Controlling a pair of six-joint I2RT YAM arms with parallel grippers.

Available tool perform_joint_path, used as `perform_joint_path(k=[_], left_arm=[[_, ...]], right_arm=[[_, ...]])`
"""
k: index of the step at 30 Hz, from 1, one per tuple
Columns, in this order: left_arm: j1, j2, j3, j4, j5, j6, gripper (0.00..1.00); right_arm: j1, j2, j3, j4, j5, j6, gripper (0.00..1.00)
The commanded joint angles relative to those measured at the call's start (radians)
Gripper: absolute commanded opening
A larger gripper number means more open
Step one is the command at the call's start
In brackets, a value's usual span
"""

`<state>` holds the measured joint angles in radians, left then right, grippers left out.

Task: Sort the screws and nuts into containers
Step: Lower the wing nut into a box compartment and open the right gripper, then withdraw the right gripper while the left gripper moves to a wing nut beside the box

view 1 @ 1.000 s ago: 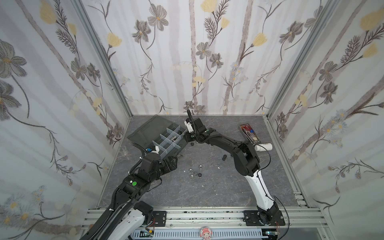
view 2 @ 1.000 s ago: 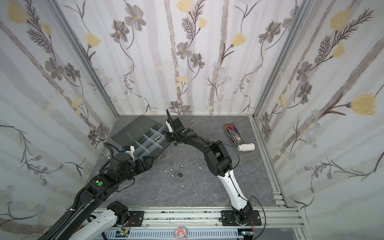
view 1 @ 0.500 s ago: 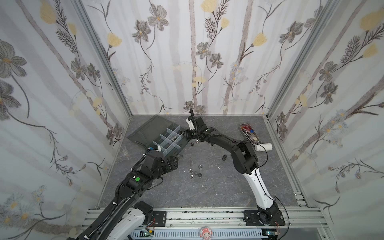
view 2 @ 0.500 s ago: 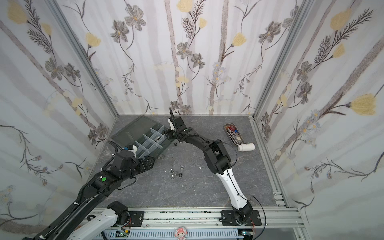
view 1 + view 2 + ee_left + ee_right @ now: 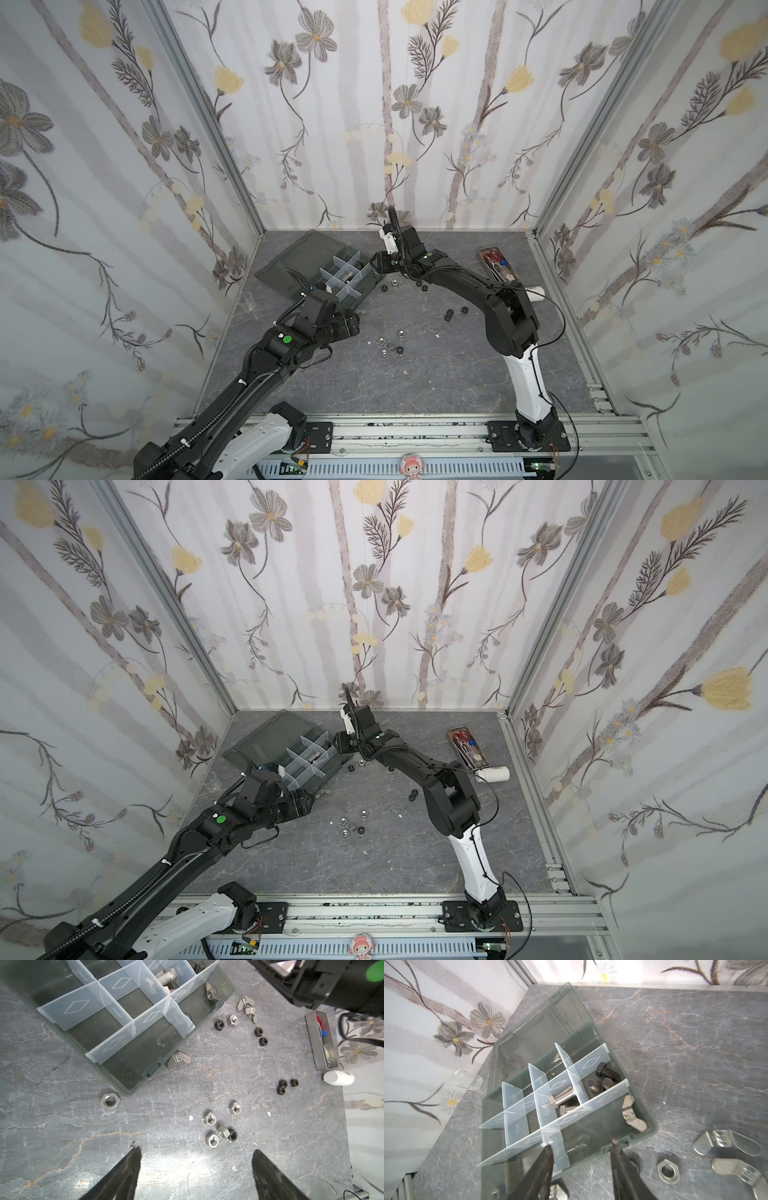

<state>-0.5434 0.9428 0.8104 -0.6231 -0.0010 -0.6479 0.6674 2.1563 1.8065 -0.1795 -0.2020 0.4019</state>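
The screws [image 5: 564, 1096] lie inside the organizer box [image 5: 128, 1061] while nuts [image 5: 210, 1119] scatter over the open desk [image 5: 166, 1167] beside its edge, the left tool [image 5: 196, 1149] wide and empty above bare desk, the right tool [image 5: 581, 1143] parted, empty, over the box's corner.

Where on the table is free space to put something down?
Free: the front strip between the silver nuts and the rail; also the right side, from the white bottle to the rail. Crowded: beside the organizer box.
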Motion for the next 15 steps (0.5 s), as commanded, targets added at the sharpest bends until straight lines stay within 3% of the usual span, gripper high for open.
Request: perform_joint_path(k=[1, 8, 15], left_arm=[[-0.02, 0.038, 0.017, -0.01, -0.047, 0.022, 0.83], [-0.088, 0.151, 0.026, 0.035, -0.11, 0.022, 0.83], [-0.096, 0.251, 0.023, 0.071, -0.169, 0.036, 0.85]], right_arm=[[-0.007, -0.11, -0.118, 0.082, 0.034, -0.008, 0.46], [-0.04, -0.352, -0.403, 0.171, 0.073, 0.005, 0.49], [-0.092, -0.599, -0.692, 0.276, 0.088, 0.035, 0.51]])
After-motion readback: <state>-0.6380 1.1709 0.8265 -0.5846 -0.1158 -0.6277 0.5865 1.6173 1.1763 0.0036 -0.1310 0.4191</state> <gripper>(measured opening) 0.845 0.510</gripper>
